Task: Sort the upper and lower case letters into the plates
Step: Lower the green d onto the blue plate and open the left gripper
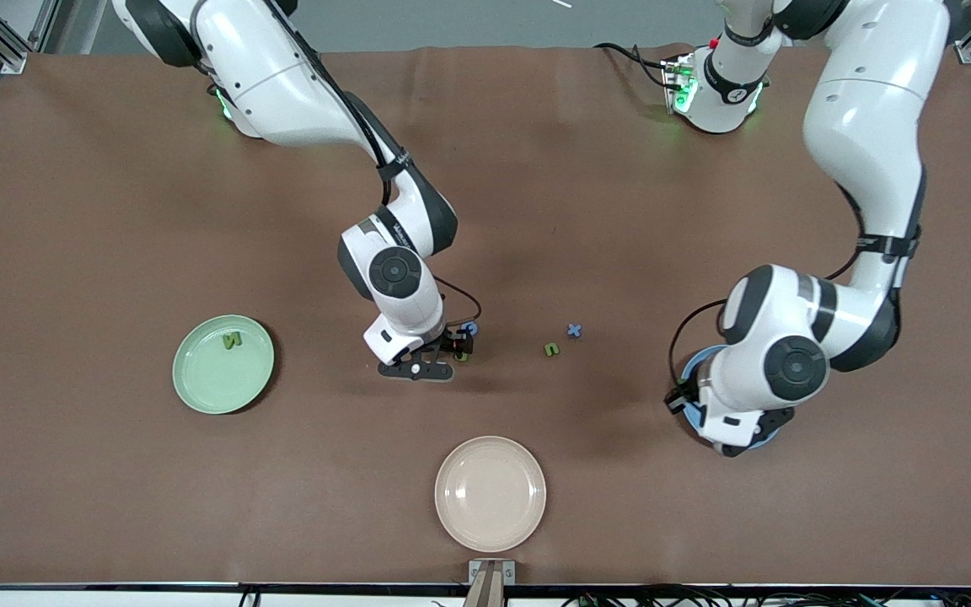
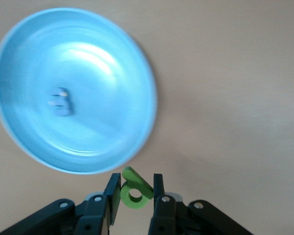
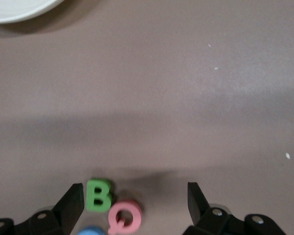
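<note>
a brown counter (image 1: 115,211) is seen from above, with two white robot arms reaching over it. the left gripper (image 2: 135,198) is held over the counter just beside the rim of a blue plate (image 2: 73,88), toward the left arm's end of the counter. its fingers (image 2: 112,193) are closed tight on a small green letter p (image 2: 135,188), which is pinched between them at a tilt. one small blue letter (image 2: 61,102) lies inside the blue plate; its shape cannot be made out.

the right gripper (image 3: 136,200) is lowered to the middle of the counter, its fingers (image 3: 71,203) spread wide and holding nothing. between them, on the counter, a green letter b (image 3: 99,195) and a pink letter q (image 3: 123,216) are set touching each other, nearer to one finger than to the other. a blue piece (image 3: 90,230) is partly seen beside them at the frame's edge.

a green letter u (image 1: 551,348) and a blue letter x (image 1: 574,330) lie near each other on the counter between the two grippers. a pale green plate (image 1: 223,364) is placed toward the right arm's end, with a green letter n (image 1: 232,341) in it. a beige plate (image 1: 490,493) sits nearest to the front camera, well apart from the letters.
</note>
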